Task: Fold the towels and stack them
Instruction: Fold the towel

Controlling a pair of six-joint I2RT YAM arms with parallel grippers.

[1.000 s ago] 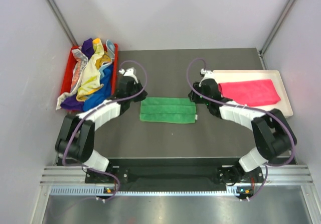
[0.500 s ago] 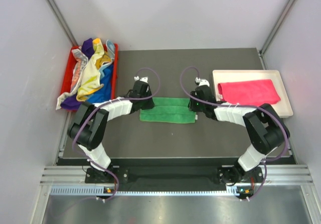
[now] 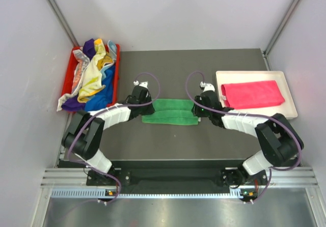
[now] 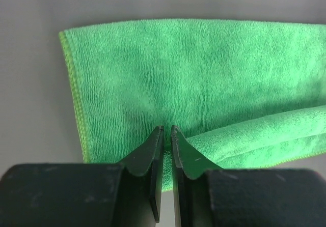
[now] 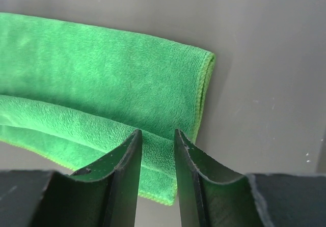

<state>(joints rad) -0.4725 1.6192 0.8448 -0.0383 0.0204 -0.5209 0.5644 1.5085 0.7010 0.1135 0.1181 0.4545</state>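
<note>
It was a lab robot cell: plain white walls (image 3: 178, 13), aluminium rail (image 3: 178, 178), robot arms (image 3: 117, 114) bolted to a dark table (image 3: 178, 140).

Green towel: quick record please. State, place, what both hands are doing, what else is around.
green towel: folded into a strip, flat on table
left hand: at its left end, fingers almost together at the top layer's edge; grip unclear
right hand: at its right end, fingers astride the near layer; grip unclear
pink towel: folded, in tray
bin: red, heaped with loose towels
</note>
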